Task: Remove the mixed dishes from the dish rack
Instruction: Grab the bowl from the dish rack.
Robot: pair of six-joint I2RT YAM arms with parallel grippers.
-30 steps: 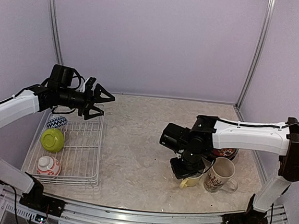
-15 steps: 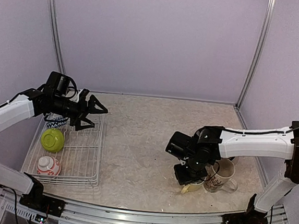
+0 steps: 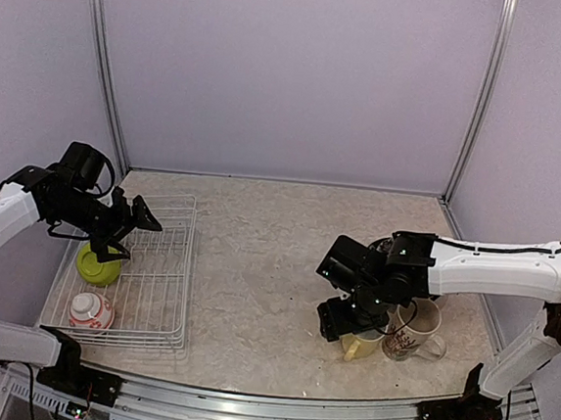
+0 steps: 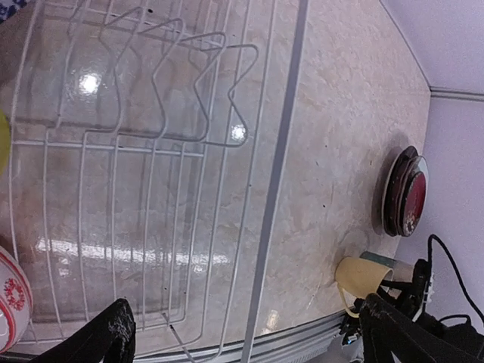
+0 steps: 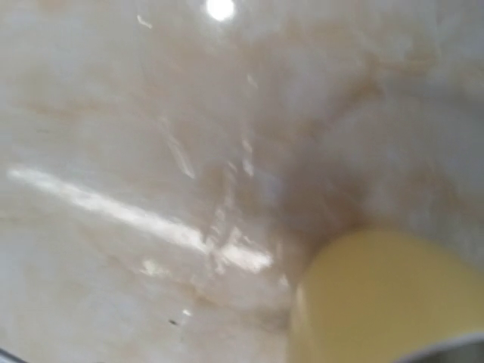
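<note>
Yellow ceramic mug [image 3: 359, 347] stands right of white wire dish rack [image 3: 156, 288]; right gripper [image 3: 338, 321] opening unclear; left gripper [image 3: 138, 239] wide, empty, probably round lime-green bowl [image 3: 97, 268] next.

- A robotics lab cell is showing: plain lilac panels [image 3: 292, 73] are enclosing a marble-patterned table [image 3: 257, 257].
- Aluminium posts [image 3: 483, 100] and a front metal rail [image 3: 263, 408] are framing it.

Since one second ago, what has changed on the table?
The left pincer, open, came back from the dish rack's far end, down toward the lime-green bowl. The right pincer is at the yellow mug; whether it opened is unclear. The red-white bowl and cream mug stayed.
</note>
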